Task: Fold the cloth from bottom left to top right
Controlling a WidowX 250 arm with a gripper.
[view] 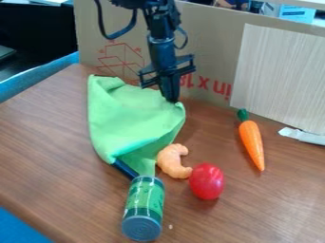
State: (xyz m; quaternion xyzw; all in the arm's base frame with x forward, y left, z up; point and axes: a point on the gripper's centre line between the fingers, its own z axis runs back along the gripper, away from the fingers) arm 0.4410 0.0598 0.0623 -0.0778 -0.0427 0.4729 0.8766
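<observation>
The green cloth (130,116) was seen spread in rumpled folds on the brown wooden table (44,147), from the upper left of the frame towards its middle, with a narrow tail of fabric pointed down to the green can (145,201). The black gripper (170,98) was seen above the centre of the frame, pointed downward, its fingers together and their tips at the upper right edge of the cloth; whether any fabric was pinched between them could not be told. A dark bar (125,169) was partly covered by the cloth's lower edge, its exposed end beside the can. The can was seen lying in the lower centre, its round grey end turned towards the bottom of the frame. A curved, peach-coloured toy (170,162) was placed just right of the cloth's tail, with a red, rounded toy (206,181) beside it at the lower right. An orange toy carrot (252,142) was laid farther right, its green top towards the upper part of the frame. The table was backed by a cardboard sheet (213,52), and a pale wood-grain panel (279,71) was set against it at the upper right.
</observation>
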